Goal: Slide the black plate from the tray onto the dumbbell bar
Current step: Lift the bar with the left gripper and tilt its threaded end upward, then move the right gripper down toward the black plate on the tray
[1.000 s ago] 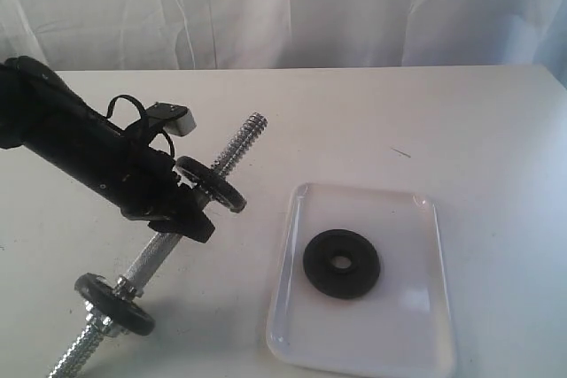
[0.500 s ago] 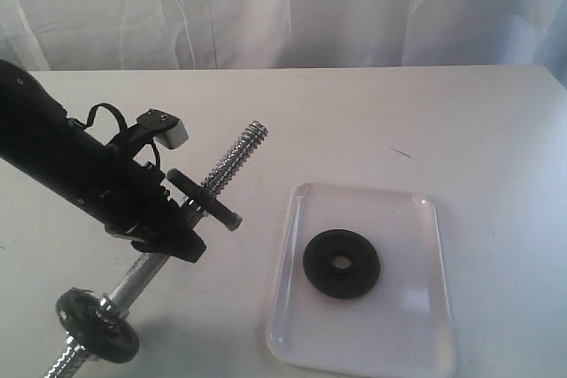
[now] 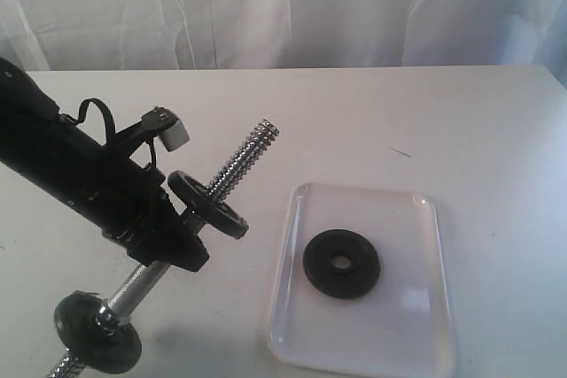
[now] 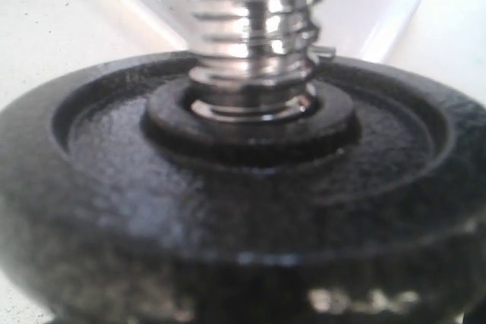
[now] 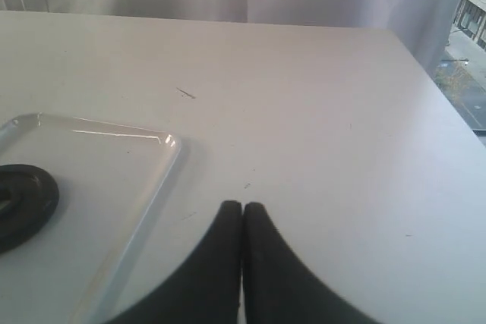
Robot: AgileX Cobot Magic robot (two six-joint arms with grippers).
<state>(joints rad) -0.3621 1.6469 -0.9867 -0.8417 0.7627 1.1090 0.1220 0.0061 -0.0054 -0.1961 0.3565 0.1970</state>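
The black plate [image 3: 341,263] lies flat in the white tray [image 3: 409,312], at the middle of its floor. My left gripper [image 3: 173,238] is shut on the knurled middle of the dumbbell bar [image 3: 245,153], holding it tilted off the table with its threaded end pointing up toward the tray's far side. One black collar [image 3: 208,204] sits just above the gripper, another [image 3: 97,332] at the low end. The left wrist view is filled by that upper collar [image 4: 228,210] and the thread [image 4: 250,28]. My right gripper [image 5: 242,207] is shut and empty, beside the tray [image 5: 114,165] and plate [image 5: 23,202].
The white table [image 3: 443,121] reaches back to a pale curtain. A small dark mark [image 3: 400,152] lies on the table behind the tray. The right arm does not show in the exterior view.
The left arm has moved the bar and turned it a little; the threaded tip shifted right and the lower collar dropped toward the frame's bottom edge. Plate and tray stayed put.
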